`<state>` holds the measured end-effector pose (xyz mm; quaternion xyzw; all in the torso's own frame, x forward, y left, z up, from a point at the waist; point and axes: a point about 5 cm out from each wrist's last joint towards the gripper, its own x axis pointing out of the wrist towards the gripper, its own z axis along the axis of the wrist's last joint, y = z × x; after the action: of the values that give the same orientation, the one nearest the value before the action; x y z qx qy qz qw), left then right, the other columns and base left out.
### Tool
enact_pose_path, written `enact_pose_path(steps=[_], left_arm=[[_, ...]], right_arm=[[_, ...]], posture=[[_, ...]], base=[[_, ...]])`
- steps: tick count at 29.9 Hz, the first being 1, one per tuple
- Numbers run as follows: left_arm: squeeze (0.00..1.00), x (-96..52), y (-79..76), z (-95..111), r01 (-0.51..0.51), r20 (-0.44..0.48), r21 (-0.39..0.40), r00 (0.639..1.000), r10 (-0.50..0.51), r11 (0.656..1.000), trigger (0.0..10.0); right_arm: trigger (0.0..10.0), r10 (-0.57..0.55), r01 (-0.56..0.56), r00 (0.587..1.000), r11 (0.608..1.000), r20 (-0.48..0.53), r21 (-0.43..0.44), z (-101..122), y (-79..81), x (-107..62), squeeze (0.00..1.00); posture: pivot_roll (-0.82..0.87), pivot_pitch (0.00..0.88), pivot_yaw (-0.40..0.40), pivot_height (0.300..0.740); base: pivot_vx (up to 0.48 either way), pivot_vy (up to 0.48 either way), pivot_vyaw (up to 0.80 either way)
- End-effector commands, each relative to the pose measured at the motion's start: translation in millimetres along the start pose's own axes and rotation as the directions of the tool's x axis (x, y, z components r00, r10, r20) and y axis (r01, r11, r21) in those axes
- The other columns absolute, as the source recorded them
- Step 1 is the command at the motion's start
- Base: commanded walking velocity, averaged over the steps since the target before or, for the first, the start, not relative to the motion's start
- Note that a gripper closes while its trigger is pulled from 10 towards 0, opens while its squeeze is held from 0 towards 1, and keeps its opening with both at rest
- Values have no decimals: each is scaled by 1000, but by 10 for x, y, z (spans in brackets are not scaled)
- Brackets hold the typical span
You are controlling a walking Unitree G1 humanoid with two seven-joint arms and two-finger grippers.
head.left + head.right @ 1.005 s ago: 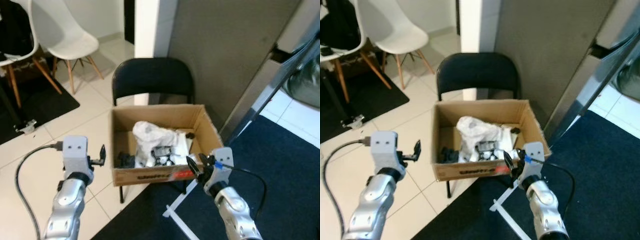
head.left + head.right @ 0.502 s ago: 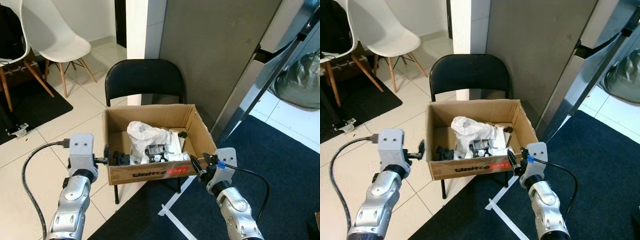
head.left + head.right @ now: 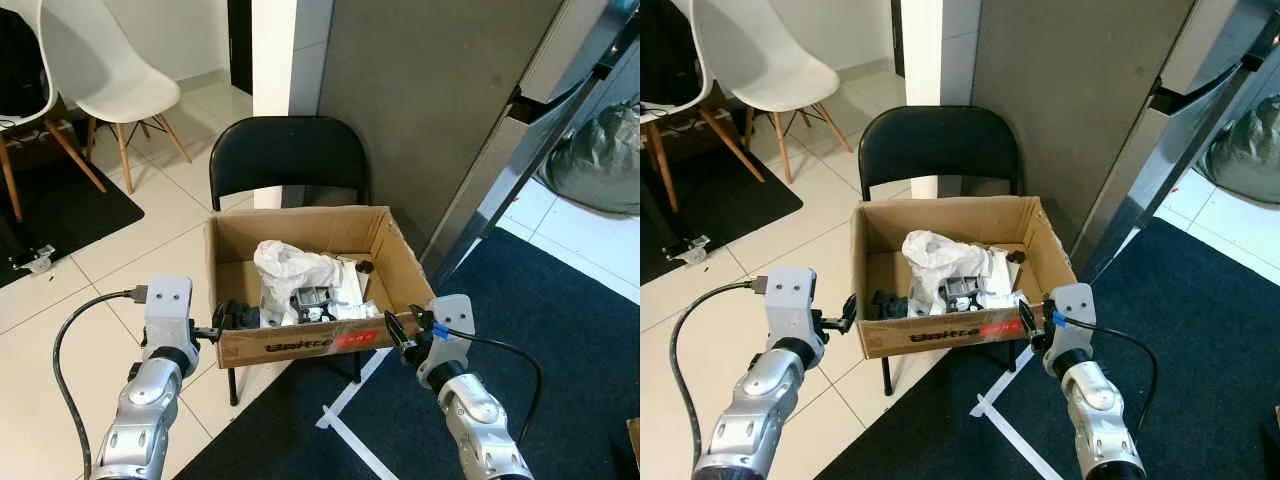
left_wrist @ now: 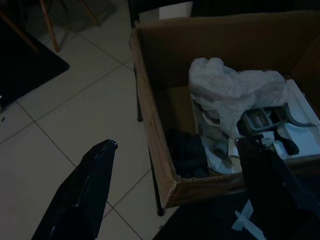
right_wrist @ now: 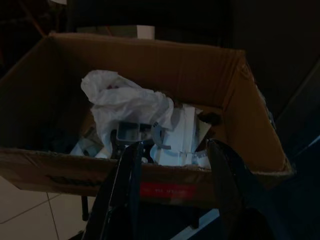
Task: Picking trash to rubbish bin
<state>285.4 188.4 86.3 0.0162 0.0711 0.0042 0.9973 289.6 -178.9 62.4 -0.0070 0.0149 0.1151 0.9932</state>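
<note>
A cardboard box (image 3: 300, 346) of trash stands on the seat of a black folding chair (image 3: 285, 160). Inside lie a crumpled white plastic bag (image 3: 290, 268), a grey plastic piece (image 3: 310, 299), white cartons and some black bits. My left gripper (image 3: 215, 331) is open at the box's front left corner, its fingers wide apart in the left wrist view (image 4: 175, 150). My right gripper (image 3: 398, 335) is open just before the front right corner, and the right wrist view (image 5: 175, 146) looks over the front wall at the bag (image 5: 125, 102).
A grey panel wall (image 3: 430, 100) rises behind the chair. A dark rug (image 3: 560, 330) with a white tape strip (image 3: 345, 430) lies to the right. White chairs (image 3: 110, 70) and a black mat (image 3: 50, 210) are at the far left on the tiled floor.
The camera view has shifted a little. My left gripper has moved right, up to the box's front left corner. The right gripper has edged closer to the front right corner.
</note>
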Motion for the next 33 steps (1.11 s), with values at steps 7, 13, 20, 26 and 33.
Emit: enact_pose_path(steps=[7, 13, 20, 26, 33], left_arm=[[0, -5, -8, 62, -23, 36, -42, 999, 24, 999, 10000], [0, 11, -28, 71, -3, 55, -15, 998, 4, 1000, 10000], [0, -15, -93, 69, 36, 53, -23, 998, -35, 999, 10000], [0, -15, -93, 69, 36, 53, -23, 998, -35, 999, 10000], [0, -26, -45, 38, 22, 50, 28, 998, -23, 999, 10000]], right_arm=[[10000, 0, 5, 998, 997, -63, 73, -122, 35, -44, 0], [10000, -9, 12, 999, 997, -44, 70, -93, 14, -51, 0], [10000, 38, -35, 999, 997, -39, 75, -83, 29, -53, 0], [10000, 38, -35, 999, 997, -39, 75, -83, 29, -53, 0], [10000, 35, -32, 999, 998, -40, 63, -86, 25, -57, 0]], posture=[[-3, 116, -68, 740], [-4, 112, -71, 740], [3, 95, -66, 740], [3, 95, -66, 740], [6, 76, -74, 740]], base=[[0, 0, 0], [0, 0, 0], [0, 0, -266], [0, 0, -625], [0, 0, -621]])
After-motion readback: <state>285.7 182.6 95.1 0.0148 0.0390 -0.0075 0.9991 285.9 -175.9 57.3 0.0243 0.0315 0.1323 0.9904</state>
